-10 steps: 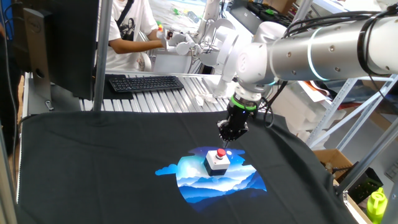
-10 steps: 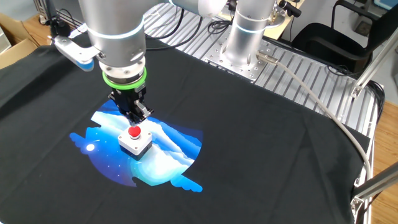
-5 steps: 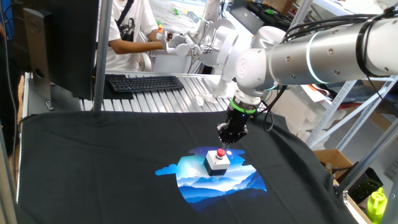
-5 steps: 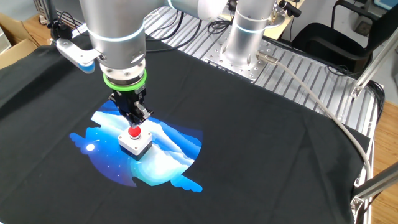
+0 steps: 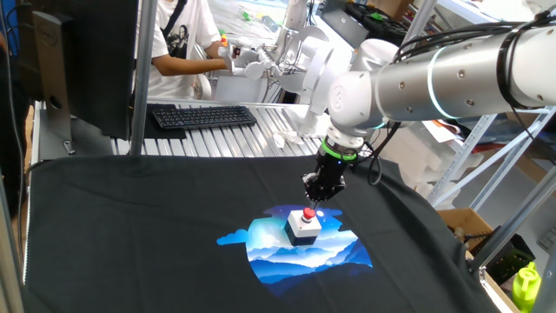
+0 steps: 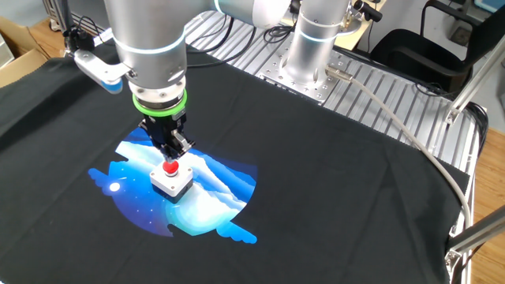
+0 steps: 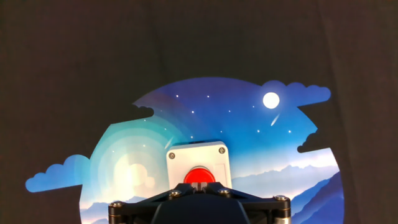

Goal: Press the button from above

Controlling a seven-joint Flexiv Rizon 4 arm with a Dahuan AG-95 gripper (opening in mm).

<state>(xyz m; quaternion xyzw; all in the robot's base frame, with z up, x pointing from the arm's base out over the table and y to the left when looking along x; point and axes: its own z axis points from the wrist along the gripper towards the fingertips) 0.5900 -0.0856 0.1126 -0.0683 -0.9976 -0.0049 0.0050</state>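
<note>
One red button (image 6: 170,166) sits under the pincer (image 6: 171,155), which points straight down for pressing from above; whether its fingertips part, I cannot tell.

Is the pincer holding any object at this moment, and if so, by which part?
Nothing is held. The pincer stands just above the red cap of the button, which sits on the printed cloth; it grips no part of it.

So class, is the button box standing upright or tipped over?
Upright: the button box sits flat on the cloth, red cap facing up.
</note>
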